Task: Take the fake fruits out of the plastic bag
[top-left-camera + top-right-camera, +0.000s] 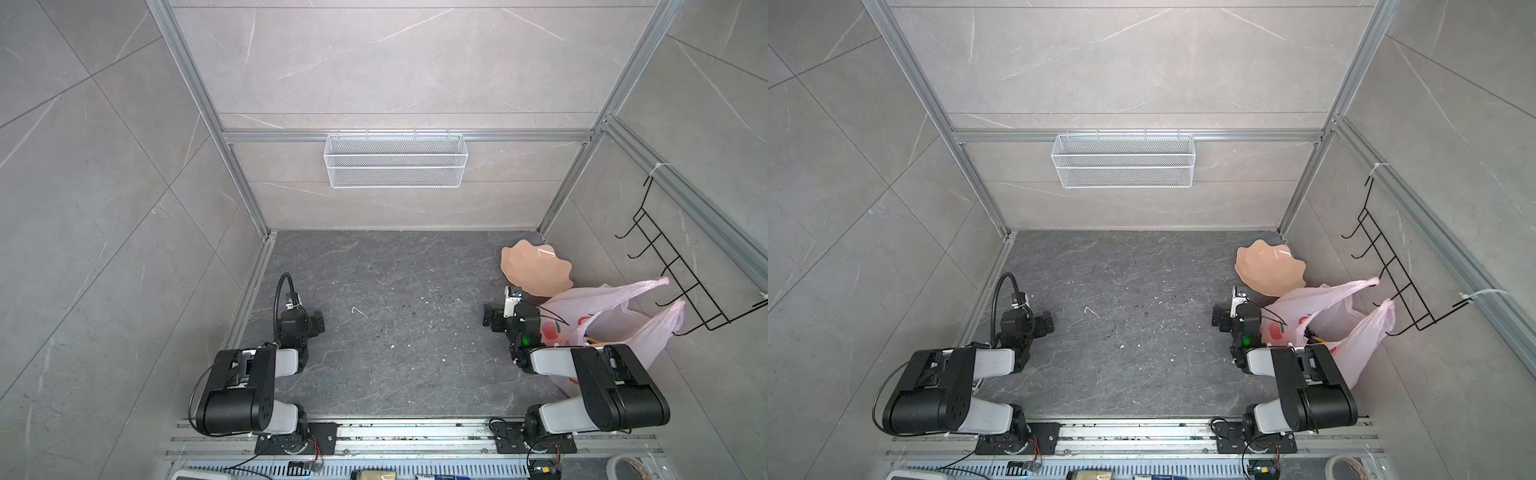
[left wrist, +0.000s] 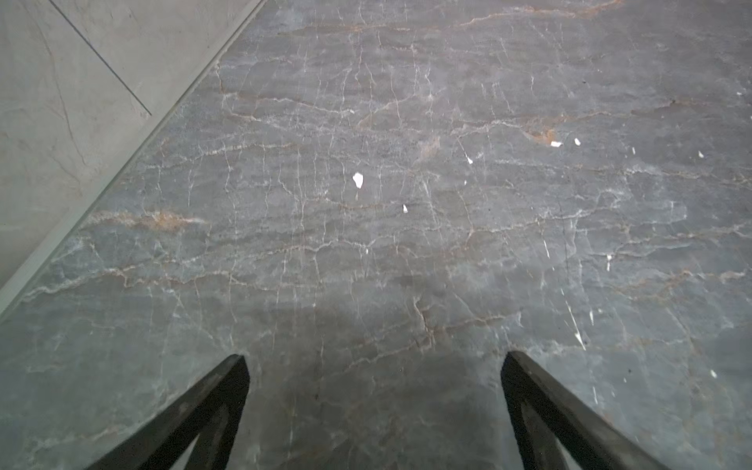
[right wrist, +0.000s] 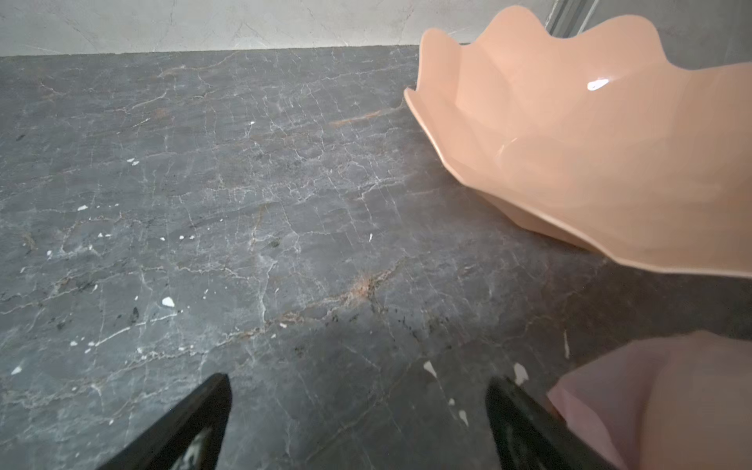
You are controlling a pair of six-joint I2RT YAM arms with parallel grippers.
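Jaws wide apart, nothing held.
The left gripper (image 2: 374, 358) and right gripper (image 3: 358, 378) hover over bare tabletop (image 2: 366, 203), touching nothing; the plastic bag (image 1: 623, 305) slumps just beside the right one, fake fruits (image 1: 592, 342) apparently inside, barely visible.

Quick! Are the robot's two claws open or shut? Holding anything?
Left gripper: open, holding nothing.
Right gripper: open, holding nothing.
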